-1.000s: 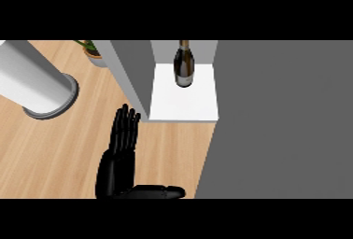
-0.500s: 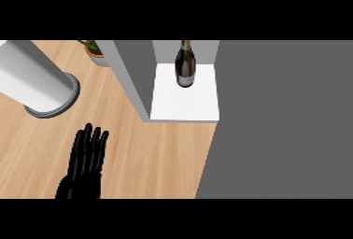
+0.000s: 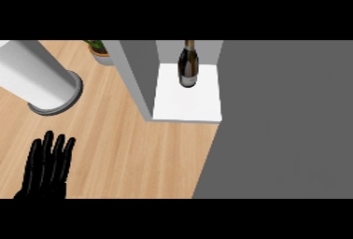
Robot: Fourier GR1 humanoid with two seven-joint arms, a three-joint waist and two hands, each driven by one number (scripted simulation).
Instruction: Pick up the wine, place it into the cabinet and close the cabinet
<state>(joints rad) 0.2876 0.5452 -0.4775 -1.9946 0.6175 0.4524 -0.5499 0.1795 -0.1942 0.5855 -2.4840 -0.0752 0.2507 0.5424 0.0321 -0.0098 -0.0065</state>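
Inside the open cabinet (image 3: 187, 105), toward the back of its white shelf, the wine (image 3: 187, 65) stood upright, apart from both side walls. Judged from how things lay, the placing step looked done and only the closing was left.

Down at the lower left of the head view, one black hand (image 3: 47, 165) lay over the wooden counter (image 3: 138, 149), well apart from the cabinet, its fingers straight and spread, grasping nothing. From where it showed it was most likely the left hand; the other hand was not in view.

As for handling, the bottle was dark glass: probably heavy for its width, rigid, smooth enough to slip, and breakable if knocked over. Being tall on a narrow base, it would tip easily. If it had to be moved again, the wide body below the shoulder looked the safest place to curl fingers round, not the thin neck.

Near the cabinet's left wall (image 3: 134, 74) a small potted plant (image 3: 100, 49) sat at the counter's far edge, and a large white cylinder (image 3: 38, 79) on a grey base rose at the left. The door itself could not be picked out with certainty.
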